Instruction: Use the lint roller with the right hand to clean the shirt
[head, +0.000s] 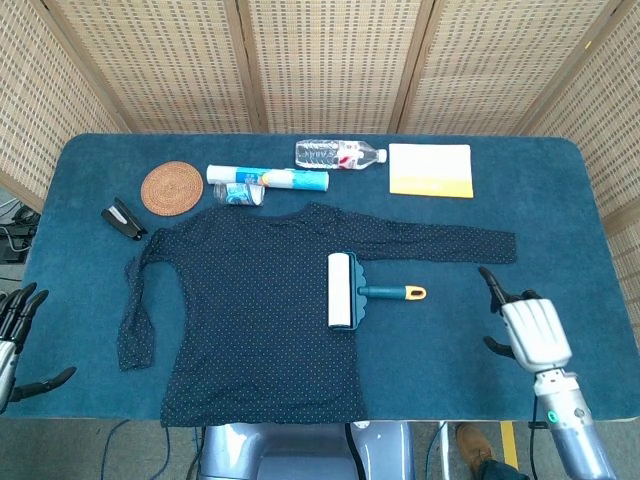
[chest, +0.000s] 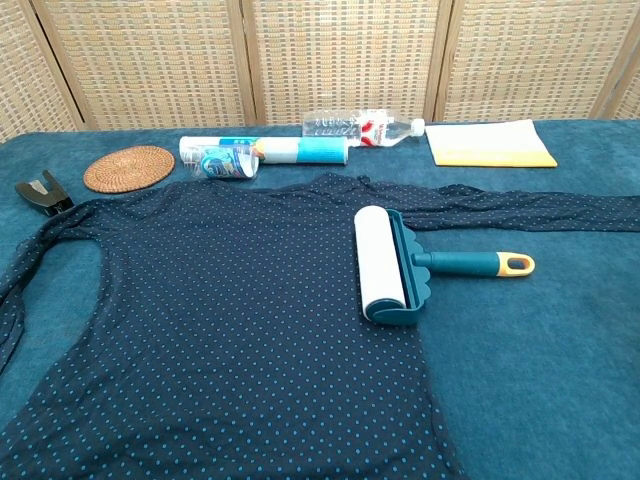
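A dark navy polka-dot shirt (head: 250, 300) lies flat on the blue table, one sleeve stretched to the right; the chest view shows the shirt (chest: 220, 320) close up. The lint roller (head: 342, 291), with a white roll, teal frame and yellow-tipped handle (head: 405, 292), rests on the shirt's right edge. In the chest view the lint roller (chest: 385, 265) points its handle right. My right hand (head: 528, 328) hovers over the table to the right of the handle, holding nothing, apart from the roller. My left hand (head: 12, 335) is at the table's left front corner, fingers spread, empty.
Behind the shirt lie a round woven coaster (head: 171, 187), a black stapler (head: 123, 218), a rolled tube (head: 280, 178), a small clear cup (head: 240, 194), a water bottle (head: 338, 154) and a yellow-white cloth (head: 430, 169). Wicker screens stand behind the table.
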